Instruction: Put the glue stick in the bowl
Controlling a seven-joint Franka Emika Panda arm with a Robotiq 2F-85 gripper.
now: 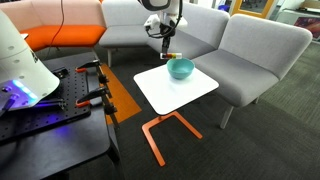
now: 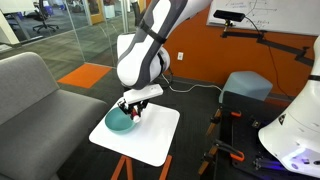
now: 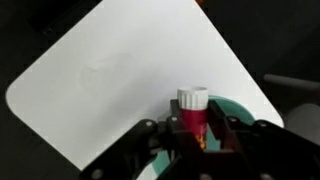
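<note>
My fingers point(image 3: 170, 138) are clamped on the glue stick point(image 3: 192, 108) — red body, white cap sticking out past them. I hold it in the air by the rim of the teal bowl point(image 1: 180, 69) — above the white surface point(image 1: 165, 92).

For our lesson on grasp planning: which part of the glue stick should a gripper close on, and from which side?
Close on the red barrel of the glue stick, below its white cap, one finger on each side of the round body. The gripper holds it so in the wrist view. The barrel is straight-sided and longer than the cap, so probably the steadier hold.
</note>
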